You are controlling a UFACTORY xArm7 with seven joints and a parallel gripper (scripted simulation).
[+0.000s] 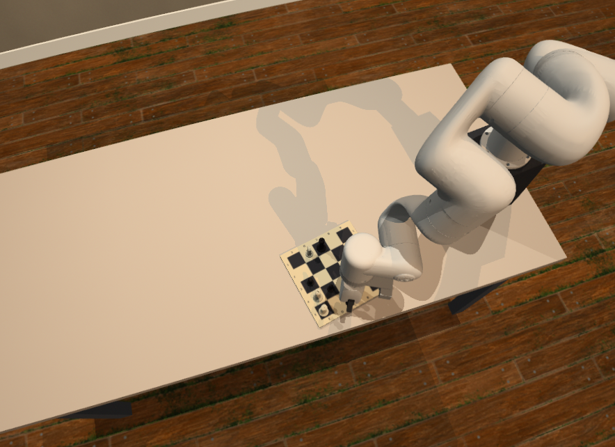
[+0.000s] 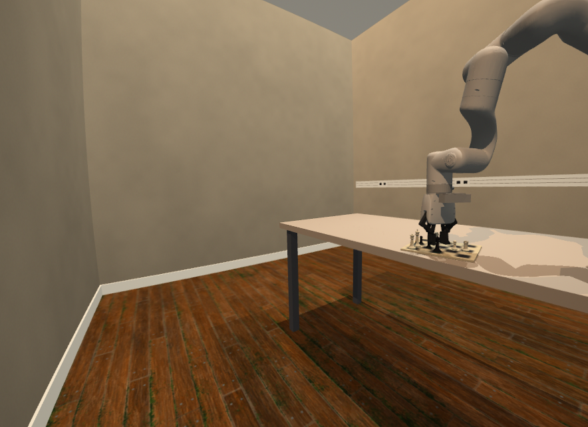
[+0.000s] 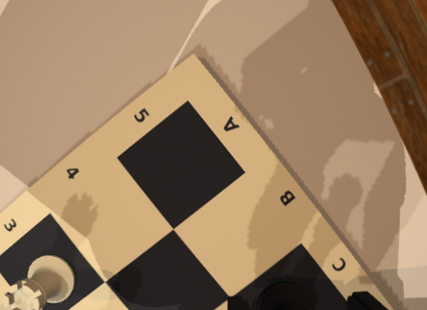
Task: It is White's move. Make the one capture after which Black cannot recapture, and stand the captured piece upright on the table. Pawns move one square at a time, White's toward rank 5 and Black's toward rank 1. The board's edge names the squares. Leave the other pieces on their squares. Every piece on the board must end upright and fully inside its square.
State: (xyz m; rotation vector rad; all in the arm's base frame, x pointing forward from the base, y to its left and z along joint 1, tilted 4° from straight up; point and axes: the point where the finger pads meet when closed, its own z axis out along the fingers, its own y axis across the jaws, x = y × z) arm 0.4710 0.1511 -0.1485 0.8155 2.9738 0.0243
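A small chessboard lies near the table's front edge. My gripper hangs low over the middle of the board's near edge, its dark fingers standing apart on either side of a black piece on C5. The fingers do not press on it. In the wrist view only the piece's top shows at the bottom edge, with one fingertip to its right. A white crowned piece stands on A3. Other white pieces and black pieces stand upright on the board.
The table stretches far to the left of the board. Its front edge runs just beyond the board's A to C side, with wooden floor below. The arm reaches in from the right.
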